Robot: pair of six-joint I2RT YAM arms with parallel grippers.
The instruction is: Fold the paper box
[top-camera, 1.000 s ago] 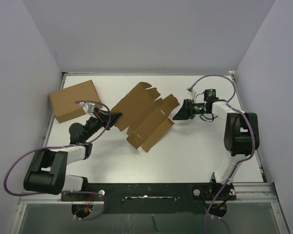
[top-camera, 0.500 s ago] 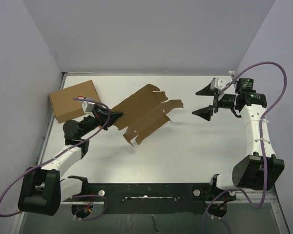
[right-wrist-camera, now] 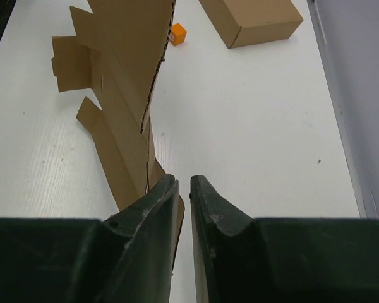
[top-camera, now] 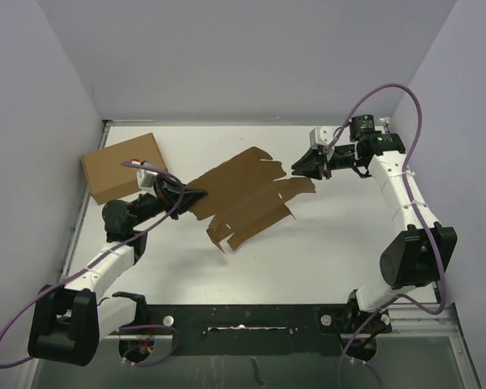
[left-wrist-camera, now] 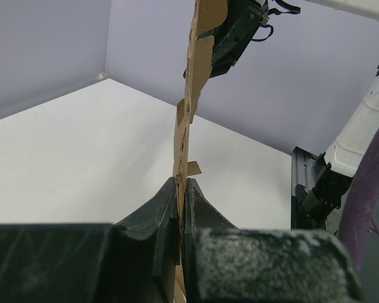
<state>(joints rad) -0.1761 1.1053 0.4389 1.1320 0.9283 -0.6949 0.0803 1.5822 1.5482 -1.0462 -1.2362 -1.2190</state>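
The paper box point(top-camera: 247, 194) is a flat brown die-cut sheet with flaps and slots, held off the table in the middle. My left gripper point(top-camera: 196, 194) is shut on its left edge; in the left wrist view the sheet point(left-wrist-camera: 188, 107) rises edge-on from between the shut jaws point(left-wrist-camera: 181, 182). My right gripper point(top-camera: 300, 168) is at the sheet's far right edge. In the right wrist view its jaws point(right-wrist-camera: 183, 180) stand a narrow gap apart, with white table showing between them. The sheet point(right-wrist-camera: 123, 69) runs along the left finger point(right-wrist-camera: 158, 196).
A larger plain brown cardboard box point(top-camera: 121, 166) lies at the back left, also in the right wrist view point(right-wrist-camera: 249, 19). A tiny orange cube point(right-wrist-camera: 178, 33) sits on the white table point(top-camera: 332, 235) near it. Grey walls enclose three sides.
My right gripper came back in from the right to the sheet's far edge, and its jaws went from wide open to a narrow gap. The sheet has tilted flatter. My left gripper kept its grip.
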